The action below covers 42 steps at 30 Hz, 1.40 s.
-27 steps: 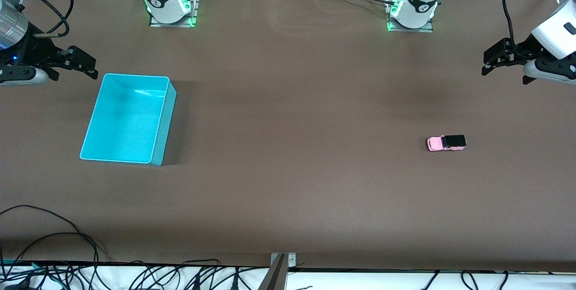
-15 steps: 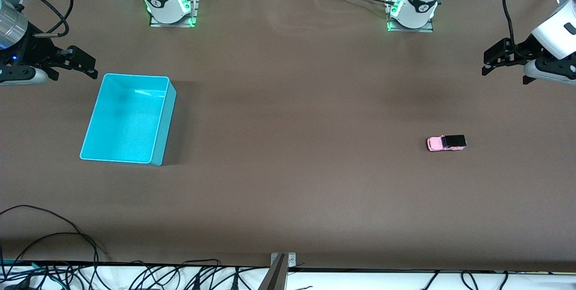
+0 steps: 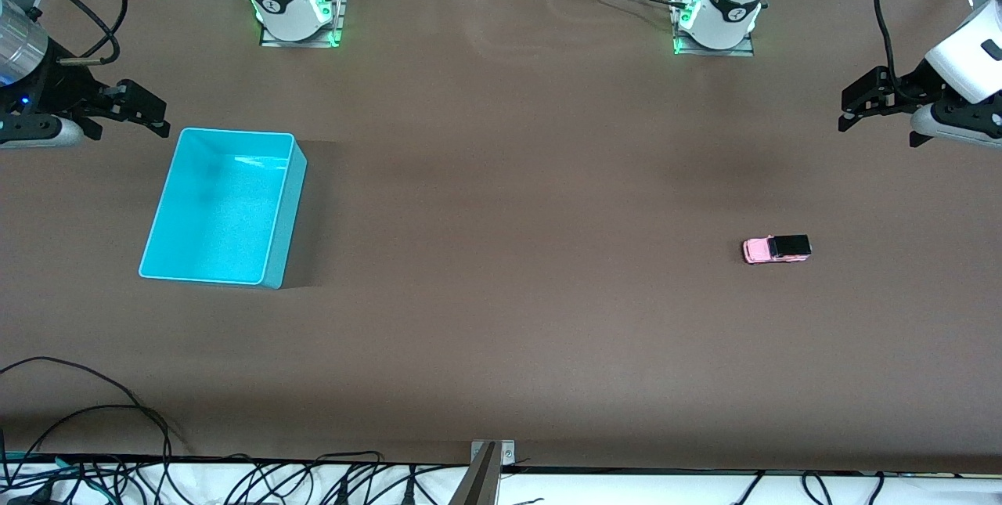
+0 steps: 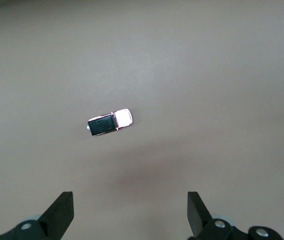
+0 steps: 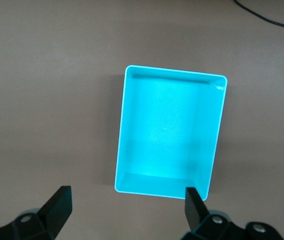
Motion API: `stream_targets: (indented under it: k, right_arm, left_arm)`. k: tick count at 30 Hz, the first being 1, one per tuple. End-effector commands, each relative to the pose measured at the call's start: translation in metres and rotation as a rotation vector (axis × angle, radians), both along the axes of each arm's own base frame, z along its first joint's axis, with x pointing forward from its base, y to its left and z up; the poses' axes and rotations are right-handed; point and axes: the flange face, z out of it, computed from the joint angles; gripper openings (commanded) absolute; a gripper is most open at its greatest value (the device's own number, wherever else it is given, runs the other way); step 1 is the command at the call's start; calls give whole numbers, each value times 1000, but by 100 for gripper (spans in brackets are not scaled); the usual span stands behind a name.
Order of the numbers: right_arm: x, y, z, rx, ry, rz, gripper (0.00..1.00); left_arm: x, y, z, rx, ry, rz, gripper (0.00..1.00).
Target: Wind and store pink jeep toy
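The pink jeep toy [image 3: 776, 249], pale pink with a black rear roof, stands on the brown table toward the left arm's end. It also shows in the left wrist view [image 4: 109, 123]. My left gripper [image 3: 855, 105] is open and empty, up in the air over the table's edge at that end; its fingers [image 4: 59, 212] are wide apart. The cyan bin [image 3: 223, 206] stands empty toward the right arm's end and shows in the middle of the right wrist view [image 5: 169, 137]. My right gripper [image 3: 145, 110] is open and empty, held up beside the bin's corner.
Black cables [image 3: 94, 411] lie along the table edge nearest the front camera. A metal bracket [image 3: 489, 462] sits at the middle of that edge. The two arm bases [image 3: 293, 4] stand at the top.
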Motion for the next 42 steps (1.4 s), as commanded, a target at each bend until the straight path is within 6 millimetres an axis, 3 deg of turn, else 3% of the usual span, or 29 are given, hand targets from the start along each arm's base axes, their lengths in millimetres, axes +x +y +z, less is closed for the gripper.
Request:
stream_targets:
  k: [1,7,23,27,33,42]
  right_arm:
    - [-1,-1,8,20,2,2,100]
    - [-1,-1,8,20,2,2,100]
    - [-1,-1,8,20,2,-7,100]
    - [-1,-1,8,20,3,-9,100]
    - [-1,-1,8,20,3,-9,100]
    - [-1,-1,8,21,1,-7,100]
  left_arm:
    - [3,1,6,-12,7,-4,100]
    - [3,-7,5,-12,8,-18,100]
    - [3,-4,12,-14,-6,-26,100]
    - [14,-8,-13,-4,43,-30,100]
    - [14,-2,-15,9,56,-46,100]
    - [25,3,-37,-8,93,-368,100]
